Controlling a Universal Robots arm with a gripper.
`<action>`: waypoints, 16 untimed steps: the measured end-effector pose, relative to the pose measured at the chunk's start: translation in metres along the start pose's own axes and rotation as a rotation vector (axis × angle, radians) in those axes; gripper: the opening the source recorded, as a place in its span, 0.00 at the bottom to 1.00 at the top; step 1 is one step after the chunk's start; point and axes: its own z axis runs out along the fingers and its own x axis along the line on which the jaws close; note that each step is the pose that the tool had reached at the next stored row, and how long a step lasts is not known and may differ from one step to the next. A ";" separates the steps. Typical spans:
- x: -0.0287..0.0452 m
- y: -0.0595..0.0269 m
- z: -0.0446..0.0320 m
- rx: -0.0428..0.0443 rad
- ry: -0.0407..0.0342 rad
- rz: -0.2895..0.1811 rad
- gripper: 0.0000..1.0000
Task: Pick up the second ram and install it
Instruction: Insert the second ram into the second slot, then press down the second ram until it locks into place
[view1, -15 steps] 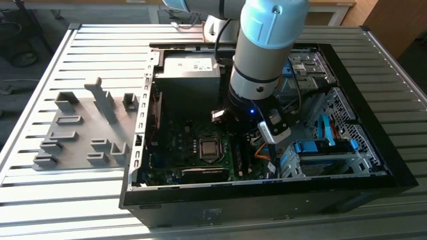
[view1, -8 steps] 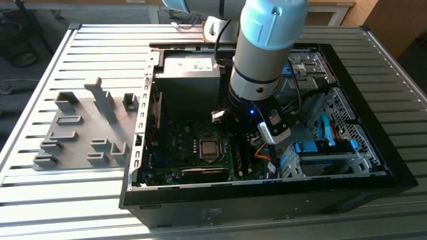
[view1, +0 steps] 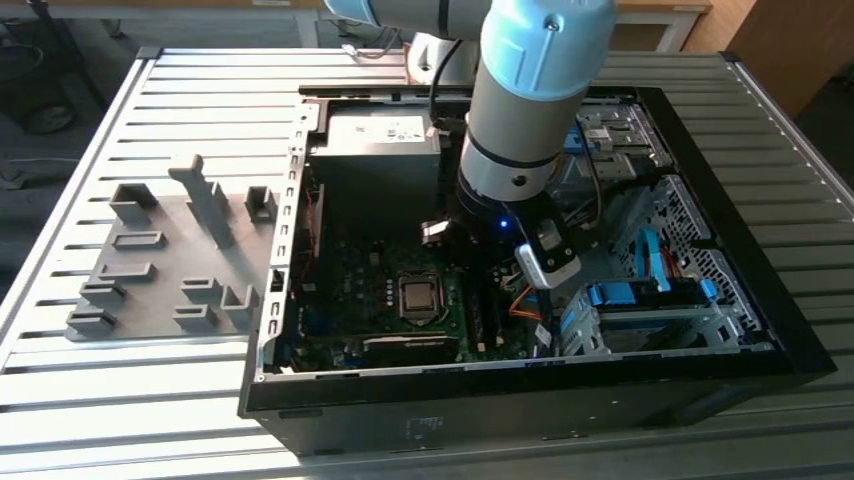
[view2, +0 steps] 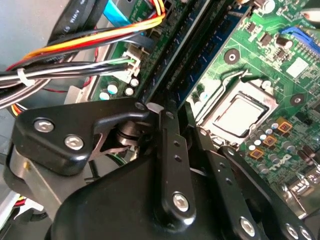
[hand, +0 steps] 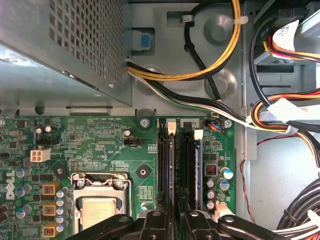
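Exterior view, L to R: grey holder blocks (view1: 174, 250) on the slatted table (view1: 80, 420) at frame left. The open PC case (view1: 287, 390) is at centre. The arm (view1: 534, 100) drops into it just right of the processor socket (view1: 419, 297). Blue drive cage (view1: 641, 300) at far right.

First wrist view, L to R: socket at lower left, then the memory slots (hand: 186, 170) running up the centre, then cable bundles (hand: 280, 115) at right. The second ram (hand: 171, 170) looks to stand in the second slot from the socket, edge up. Its white latch (hand: 171, 127) is at the upper end. Can't tell if it's fully seated.

Risks, as I judge them:
- Stick slightly off the slot line or tilted, so a downward push jams it or stresses the board.
- Uneven pressure, so one end clicks in and the other rides high.
- Cables sit close on the right and could snag the wrist.

Gripper (hand: 172, 220): at bottom centre of frame, directly over the near end of that stick. In the second wrist view the gripper (view2: 182, 120) lines up with the same slot row. It's narrow, but whether it's pinching the stick, only touching it or just clear, can't tell.
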 end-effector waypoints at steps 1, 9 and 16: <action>0.0000 0.0000 -0.0003 0.0003 0.0001 0.000 0.22; 0.0006 0.0005 -0.0221 0.0001 0.0013 0.000 0.22; 0.0007 0.0005 -0.0270 0.0017 0.0027 0.000 0.11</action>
